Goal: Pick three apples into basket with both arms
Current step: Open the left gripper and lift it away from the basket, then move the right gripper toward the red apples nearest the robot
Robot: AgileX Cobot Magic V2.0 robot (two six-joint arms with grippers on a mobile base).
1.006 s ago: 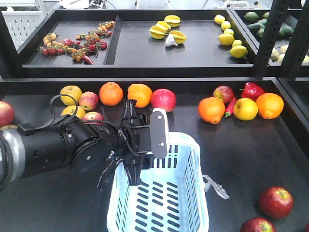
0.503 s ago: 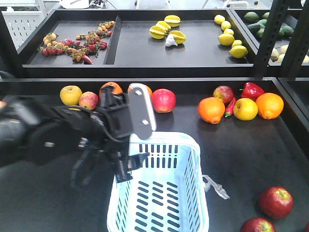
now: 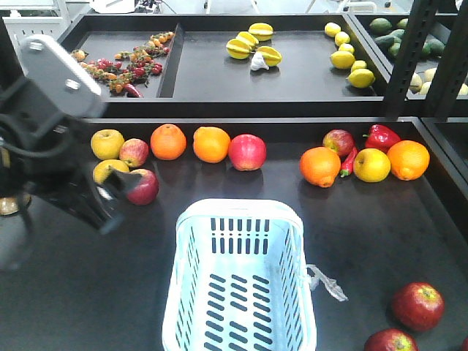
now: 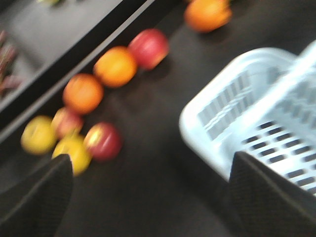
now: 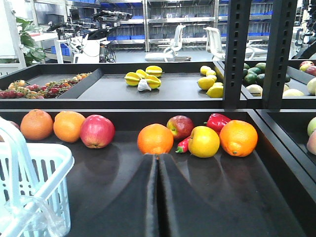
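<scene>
**Above the black table point(image 3: 380, 241), left gripper point(image 4: 150, 165) spread wide**

In the left wrist view its dark fingers point(image 4: 44, 197) fill the bottom corners, far apart. The right gripper point(image 5: 158, 165) is pinched together on itself. The pale blue slotted plastic basket point(image 3: 241, 208) sits bottom centre of the front view. A dark red round apple point(image 3: 417, 306) and a second dark red apple point(image 3: 390, 341) lie at lower right, apart from it.

Basket point(image 3: 241, 235) pale blue-white, slotted; apples point(image 3: 417, 306) dark red, yellow-streaked; oranges point(image 3: 168, 141) orange; shelf point(image 3: 380, 234) black.
</scene>
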